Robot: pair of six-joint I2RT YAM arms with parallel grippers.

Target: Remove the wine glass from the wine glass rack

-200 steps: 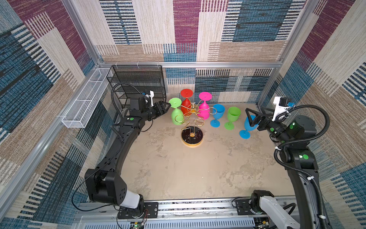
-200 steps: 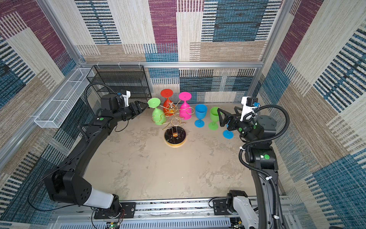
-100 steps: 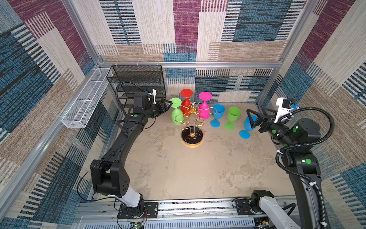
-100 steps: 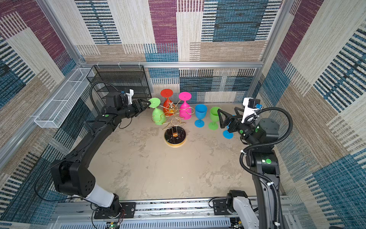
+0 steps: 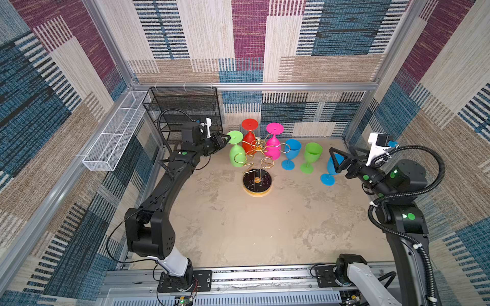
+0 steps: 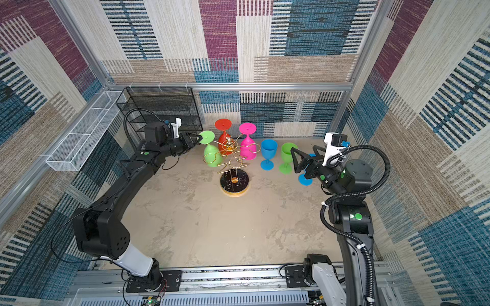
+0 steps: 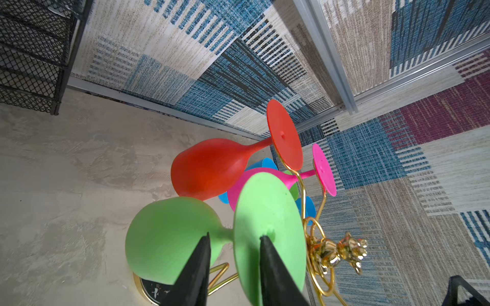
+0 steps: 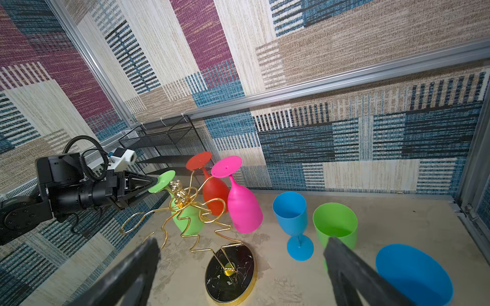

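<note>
If left end effector (image 7: 234, 238), astride green wine glass (image 7: 164, 238) foot, grasp unconfirmed, yanks sideways, wine glass rack (image 5: 256, 182) topples; right end effector (image 8: 241, 242) released.

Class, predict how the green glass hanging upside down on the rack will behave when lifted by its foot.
Probably light and stiff: the green glass looks like opaque moulded plastic. Held by its thin foot, the bowl may swing. The wire rack could wobble.

Left fingers (image 8: 143, 182) lie beside the green wine glass's foot (image 8: 162, 181).
</note>
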